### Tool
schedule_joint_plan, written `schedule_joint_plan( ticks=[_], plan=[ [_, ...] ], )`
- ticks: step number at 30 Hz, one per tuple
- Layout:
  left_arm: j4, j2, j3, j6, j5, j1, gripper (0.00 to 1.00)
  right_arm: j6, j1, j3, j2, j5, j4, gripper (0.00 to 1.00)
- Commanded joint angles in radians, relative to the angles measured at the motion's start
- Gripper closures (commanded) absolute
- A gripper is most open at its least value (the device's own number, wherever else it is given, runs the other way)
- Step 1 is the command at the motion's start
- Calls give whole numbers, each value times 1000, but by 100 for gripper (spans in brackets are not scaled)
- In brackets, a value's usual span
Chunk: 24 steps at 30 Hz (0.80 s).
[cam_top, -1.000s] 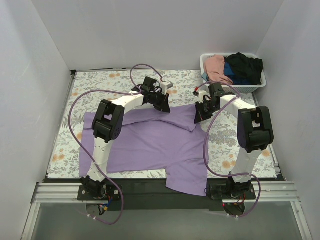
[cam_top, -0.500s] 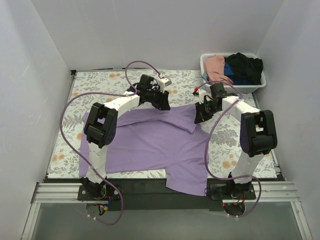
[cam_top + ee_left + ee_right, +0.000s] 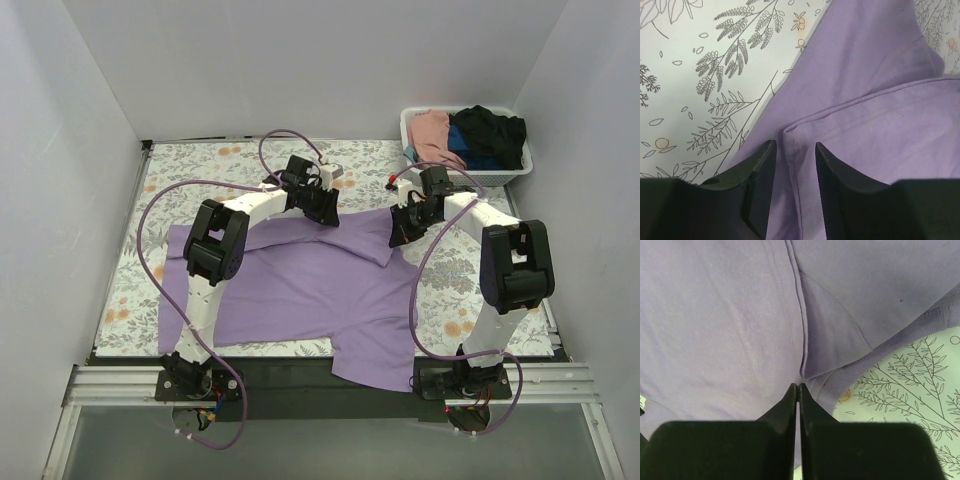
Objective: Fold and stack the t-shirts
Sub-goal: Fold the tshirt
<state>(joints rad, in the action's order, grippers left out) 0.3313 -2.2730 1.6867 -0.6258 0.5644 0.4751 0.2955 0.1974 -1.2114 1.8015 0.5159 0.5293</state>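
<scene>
The purple shirt [image 3: 300, 280] lies spread across the flowered desk [image 3: 200, 165], one part of it draped over the near edge. Both my arms reach to its far side.

My left claw [image 3: 325, 208] is down at the shirt's far edge. In the left wrist view its fingers [image 3: 760, 170] stand a narrow gap apart, and a stitched hem corner of the shirt [image 3: 880, 125] lies between them, with the cloth not pinched.

My right claw [image 3: 398, 235] sits at the shirt's far right, near a sleeve. In the right wrist view its tips [image 3: 798, 390] are pressed together on the cloth where a seam runs down into them, nipping a small fold.

In the far right corner stands a white basket [image 3: 520, 165]. It holds a pink shirt [image 3: 432, 130], a black shirt [image 3: 490, 128] and some blue cloth [image 3: 482, 158].
</scene>
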Motion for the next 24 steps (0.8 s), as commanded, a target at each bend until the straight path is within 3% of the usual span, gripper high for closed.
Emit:
schedule_joint_plan(
  ticks=[1, 10, 17, 19, 24],
  plan=[
    [9, 7, 42, 3, 5, 7, 64, 14, 0, 6, -2, 9, 9, 99],
    [-5, -2, 60, 0, 66, 10, 73, 19, 0, 7, -7, 9, 14, 99],
    [-3, 9, 59, 14, 69, 10, 91, 19, 0, 0, -11, 13, 23, 99],
    [-2, 17, 57, 18, 66, 10, 100, 22, 0, 0, -14, 16, 24, 99],
    [-2, 61, 30, 47, 92, 10, 100, 33, 0, -2, -24, 29, 40, 99]
  ],
)
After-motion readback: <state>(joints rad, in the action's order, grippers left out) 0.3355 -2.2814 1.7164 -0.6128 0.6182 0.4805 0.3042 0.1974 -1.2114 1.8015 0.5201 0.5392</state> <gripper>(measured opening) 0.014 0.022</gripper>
